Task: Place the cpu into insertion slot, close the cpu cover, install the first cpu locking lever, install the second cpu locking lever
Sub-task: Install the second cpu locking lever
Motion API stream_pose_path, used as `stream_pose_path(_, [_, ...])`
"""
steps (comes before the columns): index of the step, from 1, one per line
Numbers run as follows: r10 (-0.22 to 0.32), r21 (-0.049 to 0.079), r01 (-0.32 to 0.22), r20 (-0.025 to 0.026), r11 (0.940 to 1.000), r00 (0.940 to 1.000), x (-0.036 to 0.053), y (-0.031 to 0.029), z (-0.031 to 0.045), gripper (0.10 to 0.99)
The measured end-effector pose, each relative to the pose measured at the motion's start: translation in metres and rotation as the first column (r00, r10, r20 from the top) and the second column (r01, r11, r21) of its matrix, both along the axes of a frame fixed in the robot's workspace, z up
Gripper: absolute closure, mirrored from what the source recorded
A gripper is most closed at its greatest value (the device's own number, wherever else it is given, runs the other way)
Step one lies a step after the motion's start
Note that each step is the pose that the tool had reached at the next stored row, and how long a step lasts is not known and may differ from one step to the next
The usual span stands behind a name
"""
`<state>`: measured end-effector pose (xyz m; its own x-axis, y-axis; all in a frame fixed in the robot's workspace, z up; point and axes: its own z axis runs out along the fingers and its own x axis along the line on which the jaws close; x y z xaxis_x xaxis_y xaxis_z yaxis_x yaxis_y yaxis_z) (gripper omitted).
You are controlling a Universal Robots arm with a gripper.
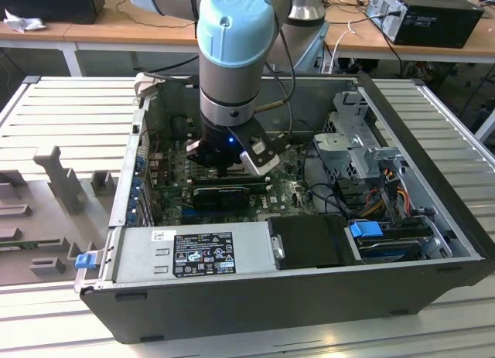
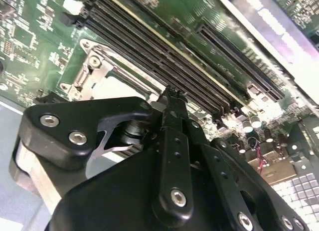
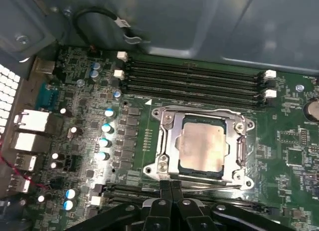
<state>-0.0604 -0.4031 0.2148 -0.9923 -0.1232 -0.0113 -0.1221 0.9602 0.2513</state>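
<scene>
A workshop with wooden benches along the back holds a ribbed grey table [image 1: 69,103], and on it lies an open computer case [image 1: 255,304] with its side off. Inside the case sit a green motherboard [image 3: 294,156], a silver power supply [image 1: 193,254] along the near wall, a black graphics card [image 1: 220,194] and a metal drive cage [image 1: 352,153] with a blue-tabbed drive toward the exterior view's right. The arm [image 1: 236,56] reaches straight down into the case, its gripper [image 3: 171,187] low over the board at the near edge of the socket. In the first wrist view the two fingers [image 3: 165,191] stand pressed together with nothing between them. The cpu [image 3: 202,147] lies flat in the slot [image 3: 180,167], its pale face showing through the window of the cover [image 3: 168,141], which lies down flat over it as a silvery frame. Beyond the socket run four long black memory slots [image 3: 194,79] side by side, with white latches at their ends. Beside the socket stands a row of small blue-topped capacitors [image 3: 103,141]. Grey foam fixtures [image 1: 58,180] rest on the table at the exterior view's left.
</scene>
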Motion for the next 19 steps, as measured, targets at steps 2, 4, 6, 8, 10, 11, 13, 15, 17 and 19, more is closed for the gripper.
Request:
stream_pose_path(2, [0.001, 0.016, -0.001, 0.0000, 0.9999, 1.0000, -0.0047, -0.0042, -0.0011, 0.980])
stream_pose_path(4, [0.002, 0.025, -0.002, 0.0001, 0.9997, 1.0000, -0.0071, -0.0067, -0.0023, 0.980])
stream_pose_path(6, [0.002, 0.033, -0.002, 0.0001, 0.9994, 1.0000, -0.0087, -0.0075, -0.0043, 0.980])
stream_pose_path(8, [0.002, 0.034, -0.002, 0.0001, 0.9994, 1.0000, -0.0088, -0.0075, -0.0062, 0.980])
stream_pose_path(10, [0.002, 0.036, -0.002, 0.0000, 0.9993, 1.0000, -0.0096, -0.0075, -0.0085, 0.980])
stream_pose_path(11, [0.002, 0.037, -0.002, 0.0000, 0.9993, 1.0000, -0.0109, -0.0076, -0.0091, 0.980])
stream_pose_path(13, [0.002, 0.038, -0.002, 0.0001, 0.9993, 1.0000, -0.0139, -0.0075, -0.0104, 0.980])
stream_pose_path(15, [0.002, 0.039, -0.002, 0.0001, 0.9992, 1.0000, -0.0140, -0.0073, -0.0115, 0.980])
stream_pose_path(17, [0.002, 0.039, -0.002, 0.0001, 0.9992, 1.0000, -0.0140, -0.0060, -0.0127, 0.980])
stream_pose_path(19, [0.002, 0.040, -0.002, 0.0001, 0.9992, 1.0000, -0.0140, -0.0052, -0.0136, 0.980])
